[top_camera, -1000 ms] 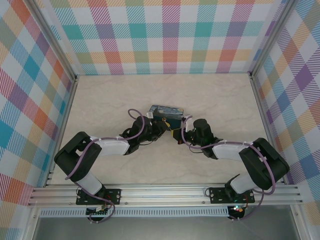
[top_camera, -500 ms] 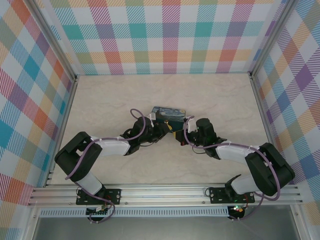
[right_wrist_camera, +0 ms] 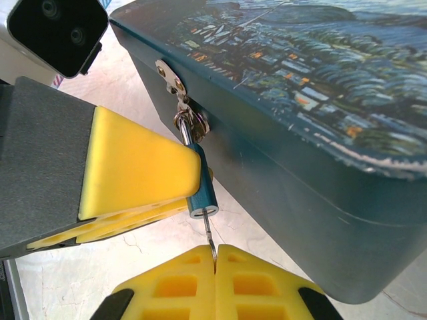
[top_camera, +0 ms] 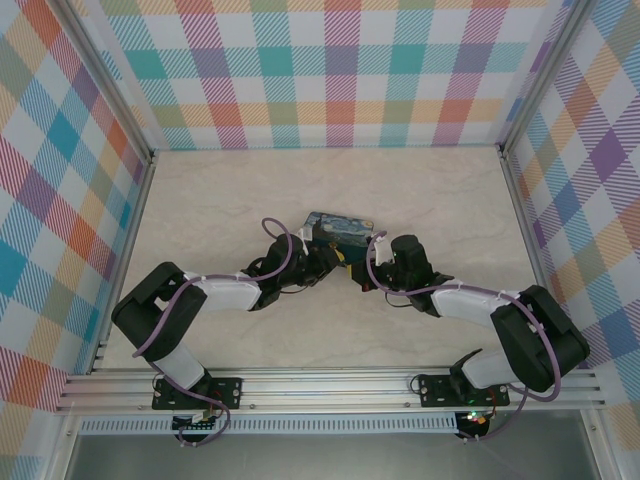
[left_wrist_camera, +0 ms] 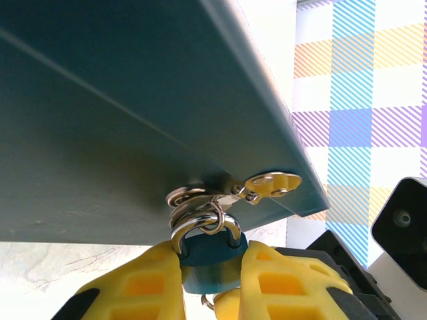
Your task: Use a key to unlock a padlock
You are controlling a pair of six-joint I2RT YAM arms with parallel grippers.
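Pale marbled table [top_camera: 220,200], bright checked walls [top_camera: 330,70] all round. At the tin box [right_wrist_camera: 320,100] front, the left gripper [left_wrist_camera: 210,280] clamps the blue padlock [left_wrist_camera: 207,257] hanging off the hasp [right_wrist_camera: 170,77]. The right gripper [right_wrist_camera: 215,257] pinches the key [right_wrist_camera: 209,233], its tip at the padlock's underside.

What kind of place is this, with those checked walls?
Probably a lab test booth for robots: checked panels wall in a pale tabletop, and two arms are bolted to a metal rail along its edge.
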